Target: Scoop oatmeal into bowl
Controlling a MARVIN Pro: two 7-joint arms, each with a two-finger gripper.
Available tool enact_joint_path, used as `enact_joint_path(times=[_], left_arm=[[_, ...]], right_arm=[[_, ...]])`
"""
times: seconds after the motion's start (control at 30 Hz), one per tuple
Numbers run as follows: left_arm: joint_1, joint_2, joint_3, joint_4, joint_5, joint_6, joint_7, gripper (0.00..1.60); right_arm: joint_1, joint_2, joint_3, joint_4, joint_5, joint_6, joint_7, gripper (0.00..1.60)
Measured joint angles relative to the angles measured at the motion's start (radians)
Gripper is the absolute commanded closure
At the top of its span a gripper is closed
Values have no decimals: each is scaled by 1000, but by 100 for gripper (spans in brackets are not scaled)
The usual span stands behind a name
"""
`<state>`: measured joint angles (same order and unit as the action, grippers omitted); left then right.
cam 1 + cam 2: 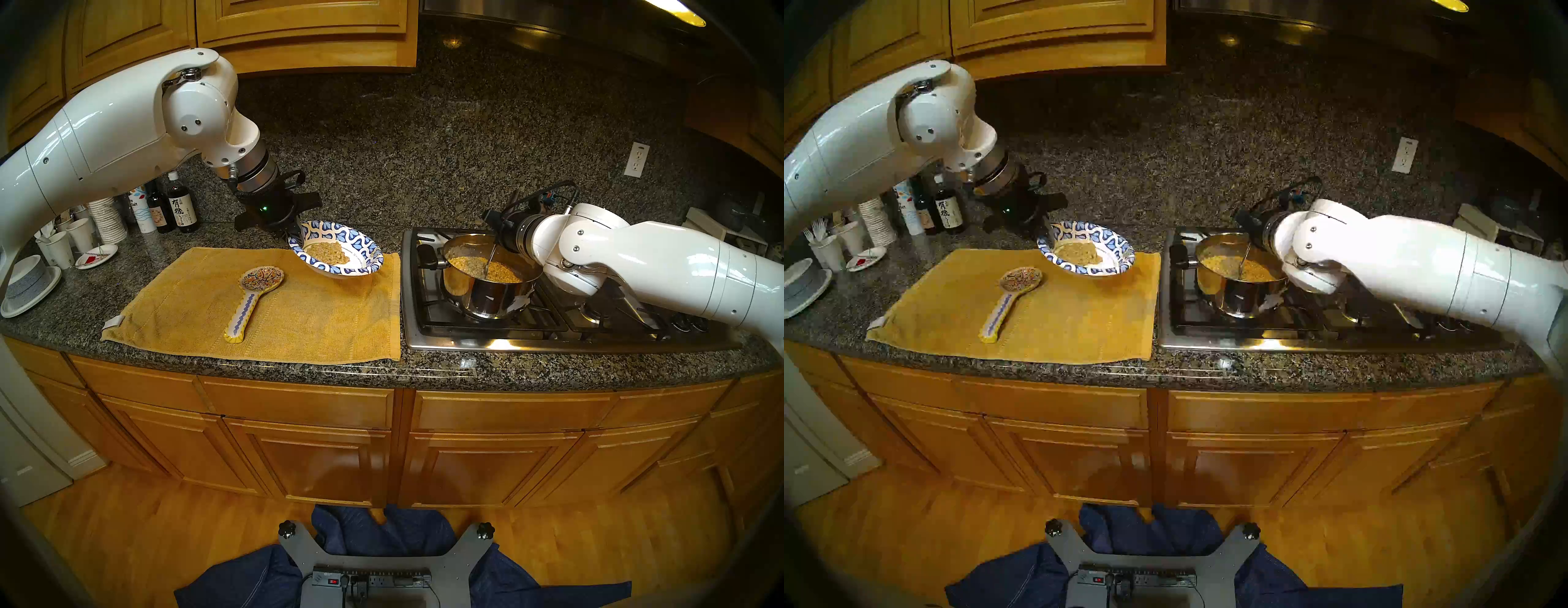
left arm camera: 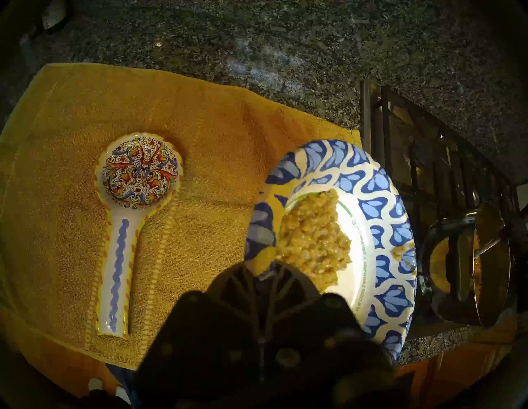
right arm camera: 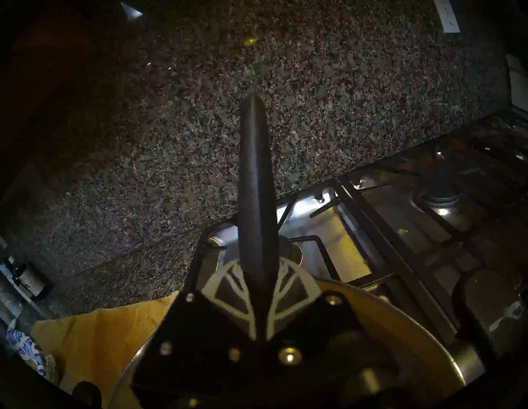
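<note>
- Right gripper (image 3: 258, 302), closed on the dark handle of a spoon (image 3: 255, 182), hangs over a steel pot (image 1: 488, 293) on the stove (image 1: 500, 327). Below this gripper the spoon's thin metal shaft slants down into the oatmeal (image 1: 488, 268) in the pot.
- Left gripper (image 2: 270, 281) is clamped on the near rim of the paper bowl (image 1: 360, 250), a shallow dish with a blue-and-white leaf border. It holds the bowl tilted and lifted off a yellow towel (image 1: 297, 322), out toward the pot.
- Just beyond the left gripper's fingers, a lumpy tan mound of oatmeal already lies in the bowl's white centre, with a small smear on the far rim.
- A painted ceramic spoon rest (image 1: 254, 299) lies on the towel, to the side of the left gripper and apart from the bowl.
- Step in hand, as I judge it: loading another spoonful inside the pot.
- Next move calls for lifting the spoon level, carrying it across the gap to the bowl, and tipping it over the centre. Sticky porridge may cling or drip on the way.
</note>
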<state>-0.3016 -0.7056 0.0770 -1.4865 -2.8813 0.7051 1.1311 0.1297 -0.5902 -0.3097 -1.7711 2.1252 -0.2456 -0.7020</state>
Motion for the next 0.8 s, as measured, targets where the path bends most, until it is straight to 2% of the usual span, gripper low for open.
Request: enact_joint_path(times=[0.43,0.8], left_arm=[[-2,0,5,0,0,0,-1,160],[-5,0,6,0,0,1,-1,160]], right_arm=[[12,-11,23,39,38,29,14,160],[6,-28,44,74,151,27,25,160]])
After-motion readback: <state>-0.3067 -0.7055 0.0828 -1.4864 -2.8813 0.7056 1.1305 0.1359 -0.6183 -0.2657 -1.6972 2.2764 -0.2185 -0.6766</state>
